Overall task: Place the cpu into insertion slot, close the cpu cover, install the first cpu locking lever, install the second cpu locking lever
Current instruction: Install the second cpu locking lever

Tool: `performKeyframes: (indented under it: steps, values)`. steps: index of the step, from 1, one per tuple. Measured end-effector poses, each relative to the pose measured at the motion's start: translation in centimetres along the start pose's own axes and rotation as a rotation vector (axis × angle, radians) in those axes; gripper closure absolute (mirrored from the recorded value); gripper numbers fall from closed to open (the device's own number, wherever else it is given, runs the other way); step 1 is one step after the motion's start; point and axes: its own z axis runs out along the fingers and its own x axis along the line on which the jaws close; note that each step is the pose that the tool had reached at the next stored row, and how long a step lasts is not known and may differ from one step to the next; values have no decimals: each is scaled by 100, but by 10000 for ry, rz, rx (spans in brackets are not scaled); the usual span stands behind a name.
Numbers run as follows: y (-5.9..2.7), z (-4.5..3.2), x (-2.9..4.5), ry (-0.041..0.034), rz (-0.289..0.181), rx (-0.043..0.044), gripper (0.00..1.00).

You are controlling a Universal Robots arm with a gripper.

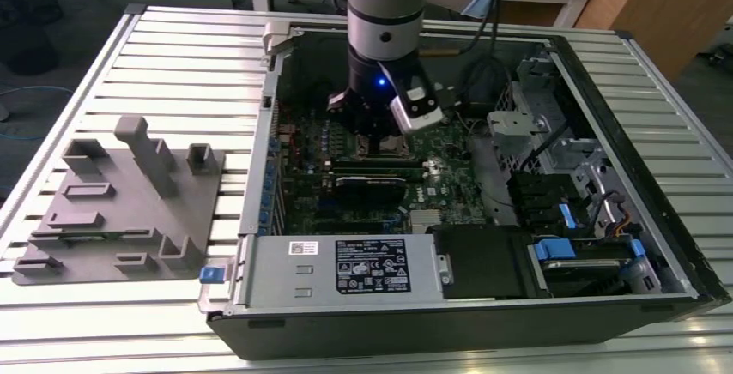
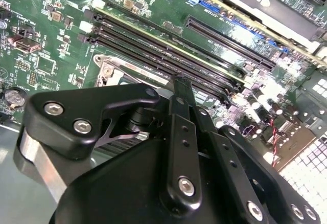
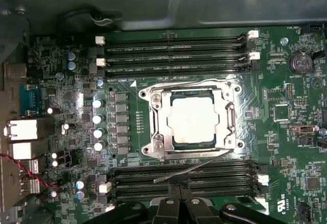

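- One arm reaches down into the open computer case [image 1: 641, 245] in the exterior view; the gripper [image 1: 372, 134] hangs low over the motherboard [image 1: 447, 155], above the socket area.
- The cpu [image 3: 193, 120], dull silver top, lies flat inside the insertion slot [image 3: 191, 122] in the first wrist view.
- The cpu cover [image 3: 231, 124], a silvery frame, lies down around the chip; the chip's top shows through its cut-out.
- A thin metal locking lever [image 3: 196, 165] runs slantwise from the socket's edge across the near memory slots [image 3: 184, 175], its end close to the gripper tips [image 3: 179, 191]. Whether it is latched, cannot tell.
- Jaws: fingertips look drawn together with no gap between them in both wrist views, and nothing is clearly held in them.
- Second wrist view: black finger linkage [image 2: 181, 147] in front, a corner of the socket frame [image 2: 110, 68] behind it, long black memory slots [image 2: 163, 50] beyond.
- A grey parts fixture [image 1: 120, 202] sits on the slatted table [image 1: 172, 48], at the exterior view's left of the case.
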Motion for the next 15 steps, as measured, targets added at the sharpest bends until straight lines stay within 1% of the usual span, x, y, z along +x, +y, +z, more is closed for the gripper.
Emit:
performKeyframes:
  steps: [8, 10, 12, 13, 15]
  values:
    - [-24, 3, 22, -3, -2, 0, 90]
    - [-24, -13, 22, -2, -2, 1, 90]
    - [-23, -46, 20, -2, -2, 1, 90]
    - [-23, -75, 19, -2, -2, 2, 90]
    - [-23, -97, 18, -2, -2, 2, 90]
